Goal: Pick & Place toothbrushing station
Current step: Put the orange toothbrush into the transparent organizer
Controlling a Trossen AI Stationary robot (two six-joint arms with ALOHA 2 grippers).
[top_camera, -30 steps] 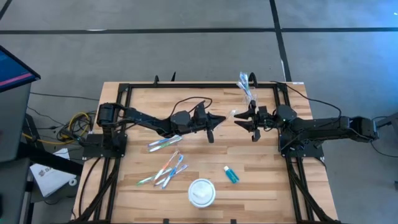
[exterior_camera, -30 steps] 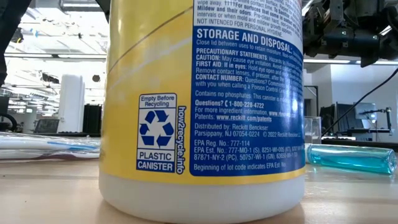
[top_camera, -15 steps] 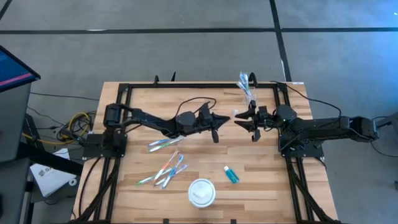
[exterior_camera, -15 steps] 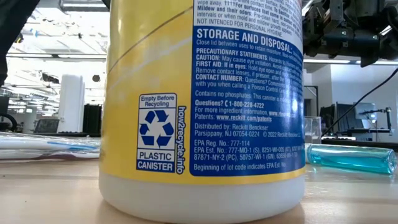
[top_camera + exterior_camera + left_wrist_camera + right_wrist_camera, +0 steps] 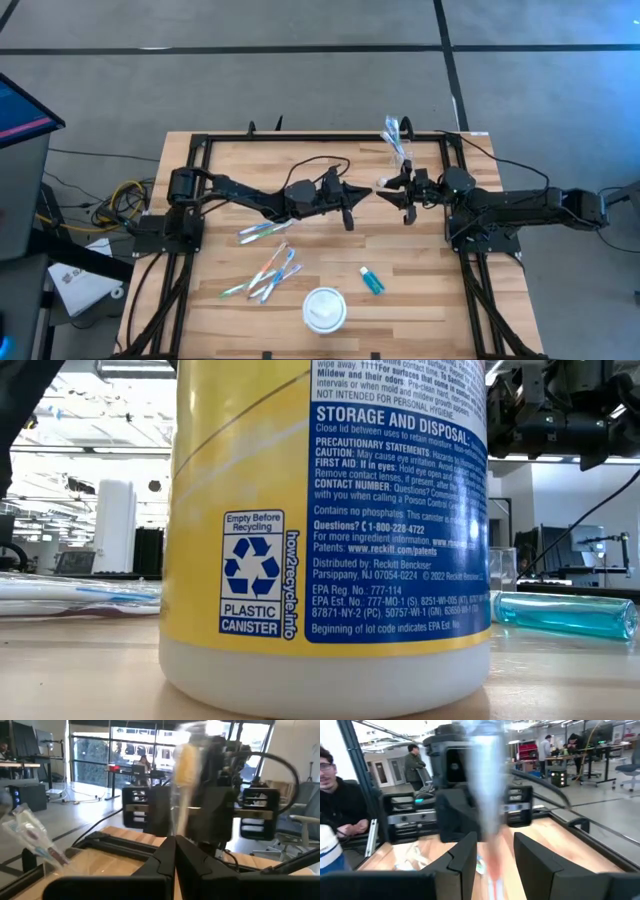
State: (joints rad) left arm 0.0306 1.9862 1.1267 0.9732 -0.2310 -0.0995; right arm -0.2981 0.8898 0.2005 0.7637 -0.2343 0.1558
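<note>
A wooden tabletop (image 5: 420,300): the left hand clamps a wrapped toothbrush mid-air, facing the right hand, part open and empty. Crowding closer could knock the toothbrush loose onto toothbrushes (image 5: 268,272) below.

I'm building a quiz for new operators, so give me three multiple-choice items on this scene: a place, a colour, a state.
1. The clear tumbler is: A on the floor; B at the back of the table; C under the table.
2. The tube on the table is: A red; B black; C blue.
3. The left gripper is: A shut; B wide open; C around the tube.
Key: B, the high view shows it there; C, seen from above; A, its fingers meet.
</note>
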